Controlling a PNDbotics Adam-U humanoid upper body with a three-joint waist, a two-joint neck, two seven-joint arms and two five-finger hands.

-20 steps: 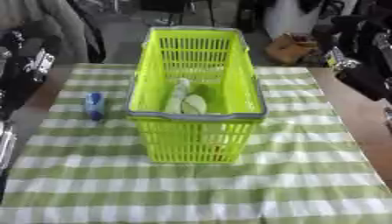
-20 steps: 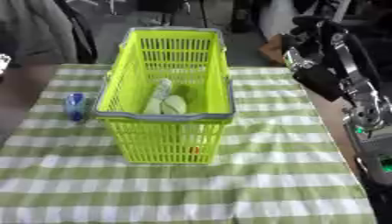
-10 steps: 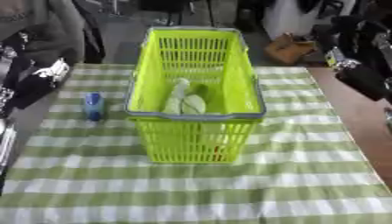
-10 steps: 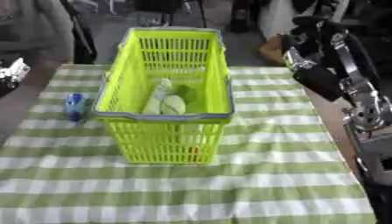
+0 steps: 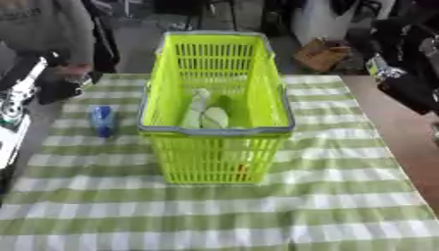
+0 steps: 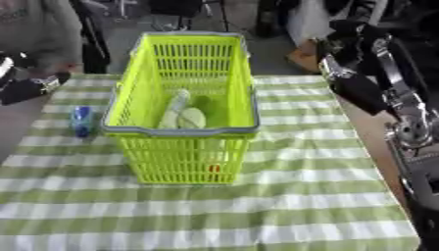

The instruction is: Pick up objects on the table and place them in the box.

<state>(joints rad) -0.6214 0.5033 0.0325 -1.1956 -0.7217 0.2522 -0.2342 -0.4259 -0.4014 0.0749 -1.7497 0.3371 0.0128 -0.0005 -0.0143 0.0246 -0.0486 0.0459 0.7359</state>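
**Basket centred, blue item waiting at the left**

Right now I see the lime-green basket (image 5: 216, 103) standing upright in the middle of the green-and-white checked tablecloth (image 5: 257, 215), long side running away from me. Inside it lie a pale bottle-shaped thing (image 5: 196, 107) and a rounded pale-green thing (image 5: 215, 117), touching each other on the basket floor; a small orange-red spot (image 6: 213, 168) shows through the near wall mesh, too small for me to name. Outside, just left of the basket and apart from it, a small blue object (image 5: 103, 120) stands on the cloth.

My left hand (image 6: 30, 88) comes in at the far left edge, above the blue object and not touching it; I cannot tell how its fingers are set. My right hand (image 6: 356, 90) hangs off the far right of the table, dark and blurred, clear of the basket; I cannot tell its fingers either.
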